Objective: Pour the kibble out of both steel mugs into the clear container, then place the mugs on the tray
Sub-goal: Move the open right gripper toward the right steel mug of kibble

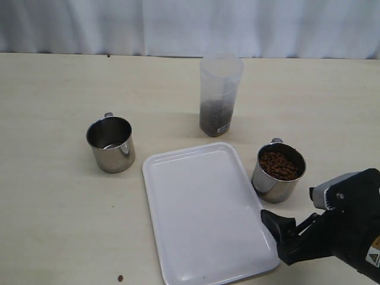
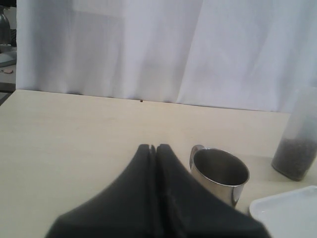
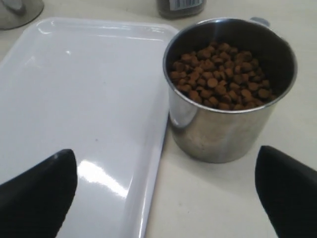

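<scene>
Right wrist view: right gripper (image 3: pixel 166 151) jaws wide apart, nothing held, facing full steel mug (image 3: pixel 223 134) of kibble (image 3: pixel 220 74), which stands just beside tray (image 3: pixel 74 89) edge. Left gripper (image 2: pixel 152 148) pressed together, holding nothing; empty steel mug (image 2: pixel 220 173) just ahead. Clear container (image 1: pixel 219 95) beyond tray, kibble at bottom.

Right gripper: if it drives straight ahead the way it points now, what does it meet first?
Most likely the steel mug of kibble, which sits straight ahead of the right gripper, whose jaws are wide open. One finger is over the tray; height is unclear, so it might graze that.
</scene>
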`<action>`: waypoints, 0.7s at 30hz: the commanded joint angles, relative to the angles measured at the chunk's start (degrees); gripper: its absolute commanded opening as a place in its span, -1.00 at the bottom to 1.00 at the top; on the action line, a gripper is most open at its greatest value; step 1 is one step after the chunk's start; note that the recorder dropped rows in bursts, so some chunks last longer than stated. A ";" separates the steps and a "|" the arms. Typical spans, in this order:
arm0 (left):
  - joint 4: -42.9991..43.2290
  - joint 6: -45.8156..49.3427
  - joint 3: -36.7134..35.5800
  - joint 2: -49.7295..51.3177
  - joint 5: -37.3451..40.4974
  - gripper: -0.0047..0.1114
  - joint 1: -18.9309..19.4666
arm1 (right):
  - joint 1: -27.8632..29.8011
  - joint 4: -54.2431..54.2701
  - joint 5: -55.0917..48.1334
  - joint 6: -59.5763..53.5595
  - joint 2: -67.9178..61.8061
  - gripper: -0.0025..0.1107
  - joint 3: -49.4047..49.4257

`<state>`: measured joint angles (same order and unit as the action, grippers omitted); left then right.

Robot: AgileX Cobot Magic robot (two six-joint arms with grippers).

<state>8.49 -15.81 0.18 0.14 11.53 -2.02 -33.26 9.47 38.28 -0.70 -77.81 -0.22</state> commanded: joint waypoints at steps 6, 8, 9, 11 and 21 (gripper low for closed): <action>-0.04 -0.29 -0.18 -0.14 -0.25 -0.92 -0.04 | -0.26 3.31 5.93 0.39 -0.68 0.32 0.22; -0.04 -0.29 -0.18 -0.14 -0.25 -0.92 -0.04 | -0.26 2.13 5.93 1.94 -1.20 0.34 0.22; -0.04 -0.29 -0.18 -0.14 -0.25 -0.92 -0.04 | -0.26 1.57 5.55 2.85 -1.55 0.39 0.22; -0.04 -0.29 -0.18 -0.14 -0.25 -0.92 -0.04 | -0.26 1.57 2.78 2.86 -2.52 0.52 -0.09; -0.04 -0.29 -0.18 -0.14 -0.25 -0.92 -0.04 | -0.26 1.57 -1.00 -3.19 -6.03 0.80 -3.82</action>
<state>8.49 -15.81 0.18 0.14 11.53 -2.02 -33.26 11.50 37.40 -2.81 -83.57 -3.84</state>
